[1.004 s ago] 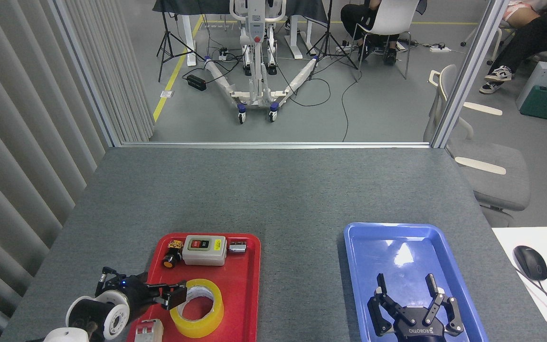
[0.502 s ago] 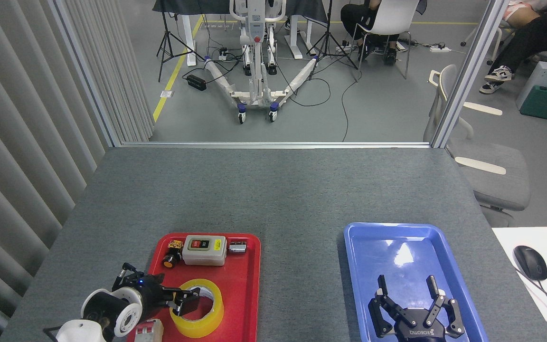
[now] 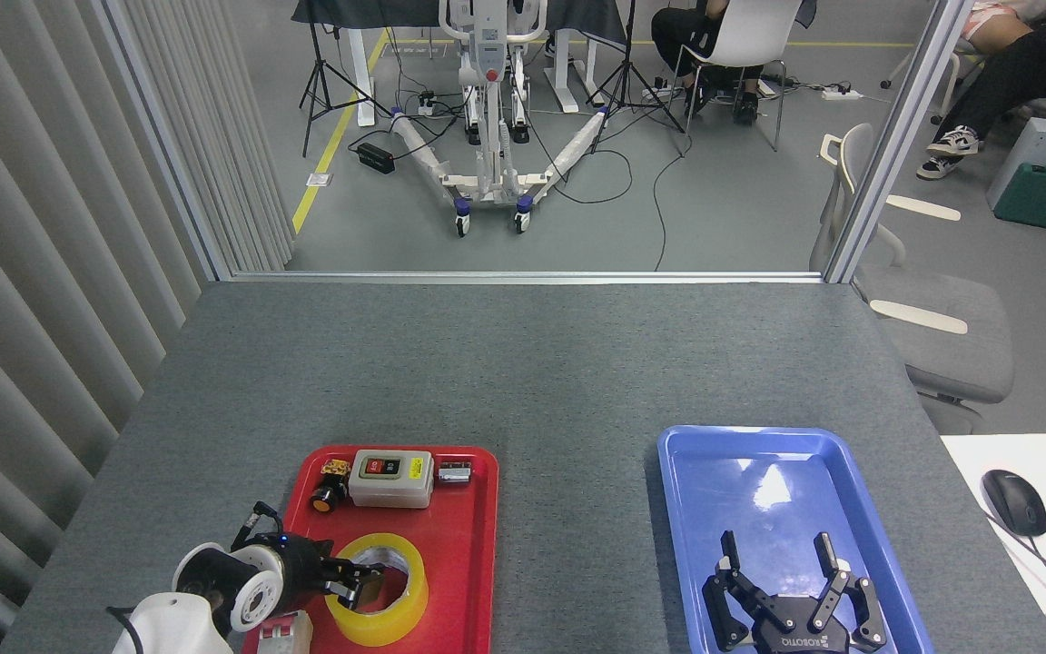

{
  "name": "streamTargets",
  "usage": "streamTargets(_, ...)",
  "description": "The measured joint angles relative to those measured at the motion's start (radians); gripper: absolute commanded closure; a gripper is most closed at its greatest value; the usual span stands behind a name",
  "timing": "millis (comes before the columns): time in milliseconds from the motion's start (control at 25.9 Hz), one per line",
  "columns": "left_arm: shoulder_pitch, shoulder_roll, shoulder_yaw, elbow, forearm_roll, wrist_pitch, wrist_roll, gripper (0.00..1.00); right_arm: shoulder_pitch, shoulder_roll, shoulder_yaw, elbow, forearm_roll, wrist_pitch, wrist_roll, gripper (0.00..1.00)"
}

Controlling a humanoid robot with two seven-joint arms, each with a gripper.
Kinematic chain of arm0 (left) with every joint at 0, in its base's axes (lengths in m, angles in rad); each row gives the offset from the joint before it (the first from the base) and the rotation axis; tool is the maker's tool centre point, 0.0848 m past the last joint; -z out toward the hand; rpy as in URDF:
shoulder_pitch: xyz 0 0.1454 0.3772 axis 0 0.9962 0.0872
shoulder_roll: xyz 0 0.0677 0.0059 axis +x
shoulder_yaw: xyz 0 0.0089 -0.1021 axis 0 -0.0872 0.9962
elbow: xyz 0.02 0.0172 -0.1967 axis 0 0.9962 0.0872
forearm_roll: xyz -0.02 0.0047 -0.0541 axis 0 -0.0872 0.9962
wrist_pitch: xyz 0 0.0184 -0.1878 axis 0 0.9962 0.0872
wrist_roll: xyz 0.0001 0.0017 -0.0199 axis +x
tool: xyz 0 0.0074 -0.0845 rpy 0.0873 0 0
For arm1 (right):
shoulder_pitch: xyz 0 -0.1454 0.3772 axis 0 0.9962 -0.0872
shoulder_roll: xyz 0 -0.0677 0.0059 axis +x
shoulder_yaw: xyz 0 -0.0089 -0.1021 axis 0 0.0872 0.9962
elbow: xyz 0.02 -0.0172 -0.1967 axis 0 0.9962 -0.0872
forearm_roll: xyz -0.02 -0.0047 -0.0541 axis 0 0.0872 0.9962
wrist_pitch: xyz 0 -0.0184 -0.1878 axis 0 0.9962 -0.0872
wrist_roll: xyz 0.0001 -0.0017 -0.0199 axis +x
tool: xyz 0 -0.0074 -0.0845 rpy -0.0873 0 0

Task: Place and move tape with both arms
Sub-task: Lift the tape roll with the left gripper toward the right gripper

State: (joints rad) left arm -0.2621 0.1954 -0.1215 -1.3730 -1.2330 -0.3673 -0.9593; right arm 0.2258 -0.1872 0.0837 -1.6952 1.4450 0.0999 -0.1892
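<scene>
**Left end effector at the tape's rim**

The grey counter [image 3: 523, 363] carries a red tray [image 3: 468, 581] and a blue tray [image 3: 695, 509]. The tape [image 3: 382, 613] lies flat in the red tray, hole upward, just right of the left end effector [image 3: 352, 583], whose fingers straddle its near wall; grip unclear. The right end effector [image 3: 791, 590], marked ROBOTIQ, hangs wide over the blue tray, well apart.

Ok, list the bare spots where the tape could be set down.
Free: the blue tray floor ahead of the right gripper, and the grey table between and beyond both trays. Crowded: the red tray, holding the tape, left gripper, switch box and small parts.
</scene>
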Motion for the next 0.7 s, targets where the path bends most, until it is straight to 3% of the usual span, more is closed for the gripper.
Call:
streamTargets(116,-0.005,-0.003,-0.001,0.014,0.001,0.000,-0.007,1.00,0.002,0.000,-0.001,0.000,0.000,0.000,-0.001,0.00)
streamTargets(464,-0.017,-0.015,0.001,0.025,0.068,-0.003,-0.071,1.00,0.006,0.000,-0.003,0.000,0.000,0.000,-0.002,0.00)
streamTargets(579,-0.032,-0.012,0.006,0.014,0.163,-0.010,-0.071,1.00,0.006,-0.003,-0.010,0.000,0.000,0.000,-0.002,0.00)
streamTargets(695,-0.051,-0.009,0.024,-0.016,0.337,-0.061,-0.057,1.00,0.006,-0.003,-0.016,-0.001,0.000,0.000,-0.004,0.00)
